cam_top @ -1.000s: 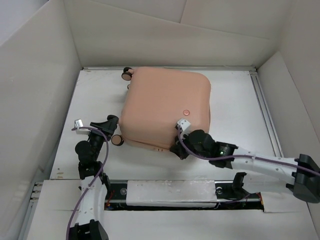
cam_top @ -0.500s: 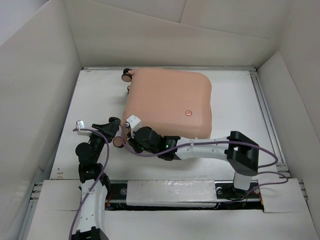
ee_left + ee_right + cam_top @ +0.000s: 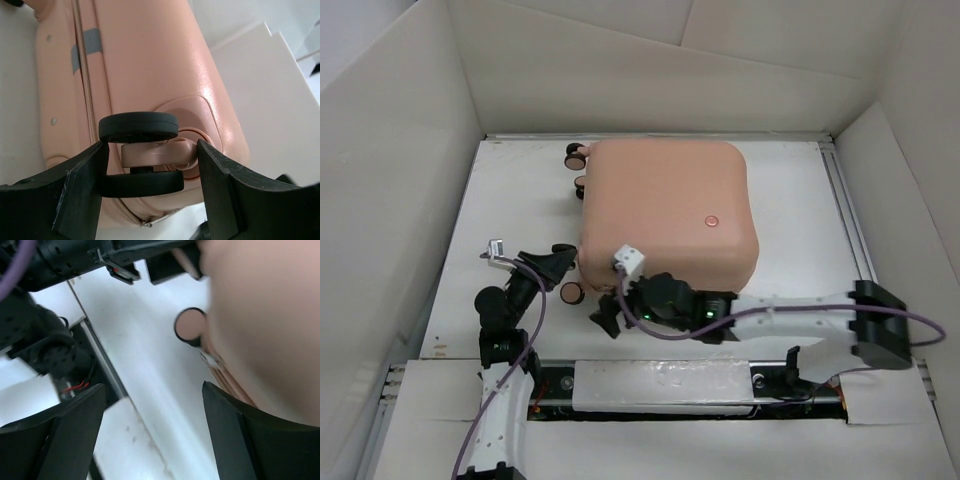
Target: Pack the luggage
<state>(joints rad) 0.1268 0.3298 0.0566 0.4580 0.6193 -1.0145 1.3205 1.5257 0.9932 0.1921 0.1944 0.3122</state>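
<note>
Top view: closed hard-shell suitcase (image 3: 665, 200), lying flat on its broad side in the middle of the worktop (image 3: 510, 210), closer to the far edge. Its wheeled end faces the left edge. The outline is nearly square, so the long axis cannot be told. White cardboard walls (image 3: 620, 70) enclose the worktop.

Left gripper (image 3: 563, 260) at the suitcase's near-left corner. In its wrist view the jaws stand open, straddling the twin-disc caster wheel (image 3: 137, 127). Firm contact cannot be told.

Right gripper (image 3: 605, 315) lies beside the suitcase's near edge, just right of that caster. Its blurred wrist view shows fingers (image 3: 65, 430) spread wide, nothing between them. Zipper seam (image 3: 86, 90) and grey tape patches (image 3: 80, 50) mark the side wall.
</note>
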